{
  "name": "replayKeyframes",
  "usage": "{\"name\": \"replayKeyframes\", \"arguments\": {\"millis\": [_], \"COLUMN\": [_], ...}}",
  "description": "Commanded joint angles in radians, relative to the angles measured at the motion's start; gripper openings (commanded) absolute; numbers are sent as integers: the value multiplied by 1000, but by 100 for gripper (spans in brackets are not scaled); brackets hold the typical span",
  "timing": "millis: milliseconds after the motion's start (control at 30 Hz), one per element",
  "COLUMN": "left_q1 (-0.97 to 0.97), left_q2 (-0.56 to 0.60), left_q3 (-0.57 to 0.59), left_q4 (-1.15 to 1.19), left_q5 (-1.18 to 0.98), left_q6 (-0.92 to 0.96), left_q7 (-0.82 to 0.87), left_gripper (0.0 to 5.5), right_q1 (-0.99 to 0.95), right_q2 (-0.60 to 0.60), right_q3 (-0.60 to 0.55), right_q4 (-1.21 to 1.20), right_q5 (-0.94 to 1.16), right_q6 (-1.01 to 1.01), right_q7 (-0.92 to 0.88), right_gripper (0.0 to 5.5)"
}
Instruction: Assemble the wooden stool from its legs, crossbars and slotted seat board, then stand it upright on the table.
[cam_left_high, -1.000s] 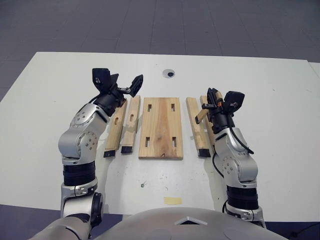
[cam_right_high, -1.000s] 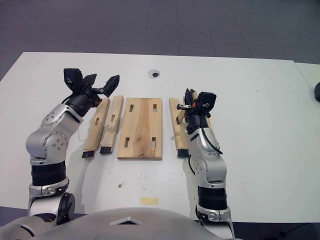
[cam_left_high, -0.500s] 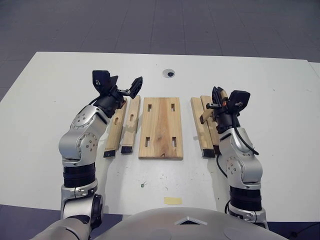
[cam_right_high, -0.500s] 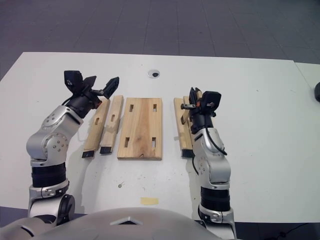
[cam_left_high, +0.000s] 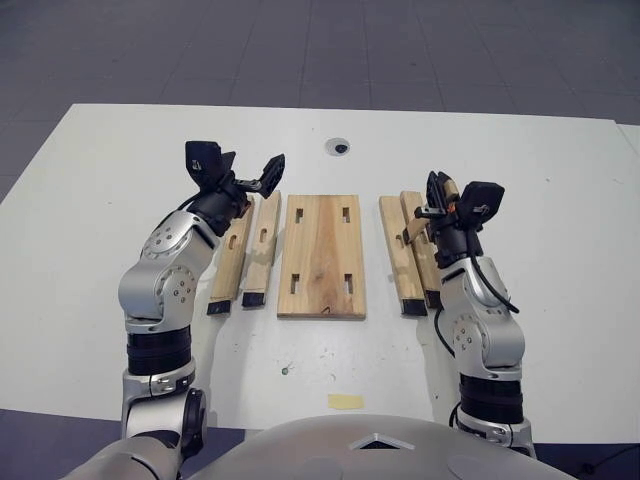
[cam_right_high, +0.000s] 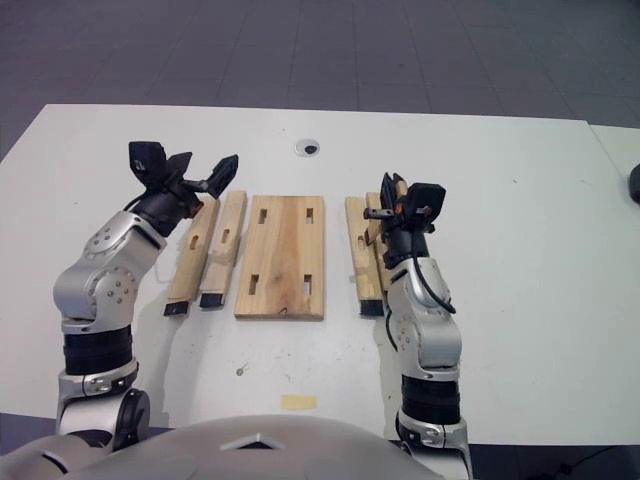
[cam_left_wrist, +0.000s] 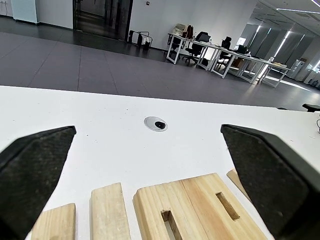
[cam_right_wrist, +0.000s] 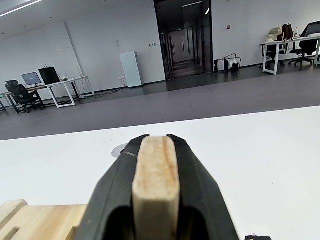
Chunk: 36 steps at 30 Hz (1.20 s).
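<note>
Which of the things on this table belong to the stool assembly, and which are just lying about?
Job: seat board; two legs on its left; two legs on its right; short wooden piece in the right gripper.
Lying about: yellow note; round grommet.

Seat board (cam_left_high: 322, 255): pale bare wood, visible grain, matt. Legs (cam_left_high: 261, 240): matching wood, black matt end caps (cam_left_high: 253, 298). Table (cam_left_high: 120, 170): white, smooth, matt.
</note>
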<state>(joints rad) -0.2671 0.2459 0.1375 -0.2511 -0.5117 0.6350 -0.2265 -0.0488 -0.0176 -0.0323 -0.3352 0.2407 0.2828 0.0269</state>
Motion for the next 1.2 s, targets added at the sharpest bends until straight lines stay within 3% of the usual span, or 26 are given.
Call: {"name": "replayKeyframes", "arguments": {"millis": [33, 300, 1200], "left_q1": [7, 5, 21], "left_q2": [-4, -5, -6], "left_q3": [-7, -11, -17], "left_q4": [-4, 13, 0], "left_q5": [14, 27, 26], "left_q6": [-11, -27, -18], "left_q7": [-5, -14, -12], "left_gripper": [540, 540, 540], "right_q1": [-3, 15, 15], "right_q2": [1, 56, 83], "right_q3": [15, 1, -21], "right_q4": [-13, -2, -67], "right_q5": [-9, 33, 57], "right_q6": [10, 48, 105], "right_q7": [6, -16, -49], "right_gripper": [41, 41, 41]}}
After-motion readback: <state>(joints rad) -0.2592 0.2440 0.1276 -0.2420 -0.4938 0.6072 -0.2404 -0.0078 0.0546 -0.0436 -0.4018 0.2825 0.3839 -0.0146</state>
